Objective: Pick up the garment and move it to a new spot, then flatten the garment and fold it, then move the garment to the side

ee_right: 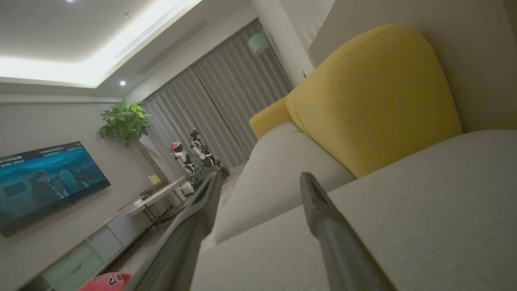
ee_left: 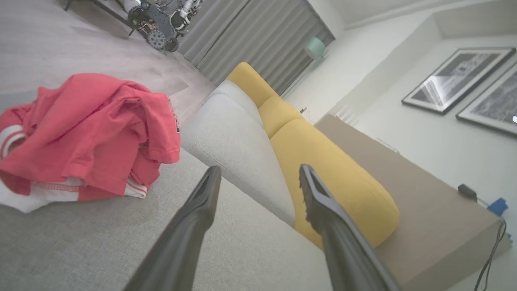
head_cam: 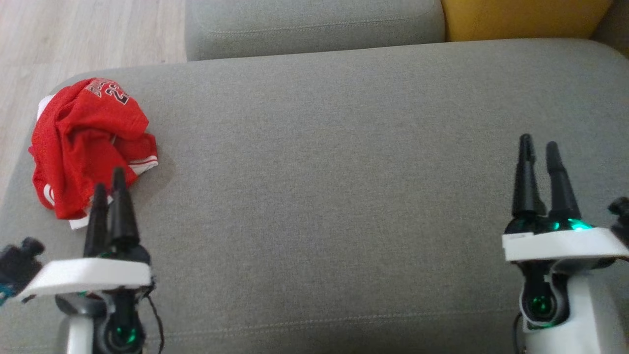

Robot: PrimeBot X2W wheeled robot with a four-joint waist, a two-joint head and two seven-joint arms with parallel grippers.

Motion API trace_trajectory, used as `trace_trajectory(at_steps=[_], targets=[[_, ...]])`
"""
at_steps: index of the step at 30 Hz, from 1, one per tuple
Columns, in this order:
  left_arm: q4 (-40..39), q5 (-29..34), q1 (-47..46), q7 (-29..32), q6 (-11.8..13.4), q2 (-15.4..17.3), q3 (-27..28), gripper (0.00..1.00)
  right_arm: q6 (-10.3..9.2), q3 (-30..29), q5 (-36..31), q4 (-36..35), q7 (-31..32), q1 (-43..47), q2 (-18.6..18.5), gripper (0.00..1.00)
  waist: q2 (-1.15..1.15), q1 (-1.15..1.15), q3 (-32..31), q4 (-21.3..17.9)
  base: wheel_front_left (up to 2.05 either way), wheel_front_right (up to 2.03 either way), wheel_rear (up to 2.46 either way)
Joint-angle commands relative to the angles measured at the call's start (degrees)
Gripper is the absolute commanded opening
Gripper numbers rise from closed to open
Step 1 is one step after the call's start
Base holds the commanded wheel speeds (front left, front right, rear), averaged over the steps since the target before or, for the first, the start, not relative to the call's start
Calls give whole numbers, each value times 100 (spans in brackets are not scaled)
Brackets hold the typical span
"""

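Left gripper (head_cam: 109,179): was hanging out over the near left corner of the grey seat cushion (head_cam: 319,172), fingers spread with nothing between them, tips pointing at the far edge.
Right gripper (head_cam: 538,141): same deal over by the near right corner, fingers apart and not pinching anything, well away from the left one.
Seat cushion: a wide stretch of plain grey fabric lay between the two grippers.
Garment (head_cam: 83,142): red jersey with white trim, scrunched in a heap at the left edge of the seat, toward the far left corner. It sat just past the left gripper's tips. From the left wrist view the garment (ee_left: 80,133) was off to one side of the fingers, not between them. Dark number print showed on top.
Back cushions: a grey cushion (head_cam: 314,24) and a yellow cushion (head_cam: 521,17) ran along the far edge.
Room: pale wood floor (head_cam: 73,34) beyond the left edge; further off were grey curtains (ee_right: 226,105), a TV (ee_right: 44,182) that was switched on, and a leafy plant (ee_right: 123,119).
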Motion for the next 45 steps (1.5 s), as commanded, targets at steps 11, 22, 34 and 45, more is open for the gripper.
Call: trace_trajectory(at_steps=[11, 22, 34, 45], targets=[[-239, 1967, -245, -235, 340, 243, -614, 100, 30, 664, -1166, 309, -266, -552, -123, 100, 0, 0, 11, -79, 0, 0, 0], [71, 2698, -230, -403, 819, 558, -1217, 100, 33, 691, -2152, 603, -434, -638, -54, 100, 0, 0, -11, -94, 0, 0, 0], [467, 3305, -266, -604, 979, 709, -1612, 100, 37, 624, -3151, 899, -634, -637, -13, 100, 0, 0, -20, -93, 0, 0, 0], [515, 4021, -300, -805, 1153, 729, -1833, 100, 41, 823, -3917, 952, -833, -677, -14, 100, 0, 0, -6, -79, 0, 0, 0]])
